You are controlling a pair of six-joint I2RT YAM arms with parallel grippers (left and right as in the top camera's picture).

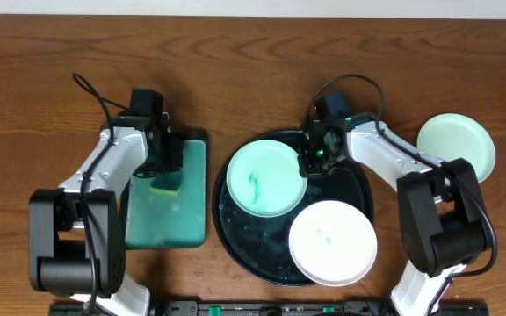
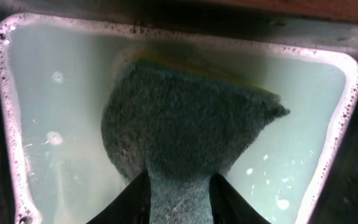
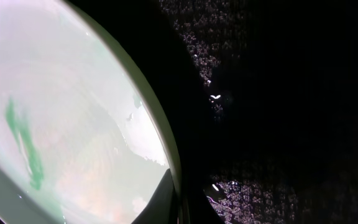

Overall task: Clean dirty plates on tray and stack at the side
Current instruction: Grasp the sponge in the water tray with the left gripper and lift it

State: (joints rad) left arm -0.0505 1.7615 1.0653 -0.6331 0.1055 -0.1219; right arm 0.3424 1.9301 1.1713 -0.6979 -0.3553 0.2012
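Observation:
A mint-green plate (image 1: 266,178) with a teal smear lies on the left of the black tray (image 1: 358,180). A white plate (image 1: 332,243) with a faint smear sits at the tray's front right. A second mint-green plate (image 1: 456,145) lies on the table at the right. My right gripper (image 1: 312,163) is shut on the right rim of the smeared green plate (image 3: 73,118); its fingers (image 3: 178,202) pinch the rim. My left gripper (image 1: 170,167) is part open around a sponge (image 2: 185,118) over the green rectangular tray (image 2: 61,112).
The green rectangular tray (image 1: 161,219) holds soapy water and sits left of the black tray. The table is brown wood. Both arm bases stand at the front edge.

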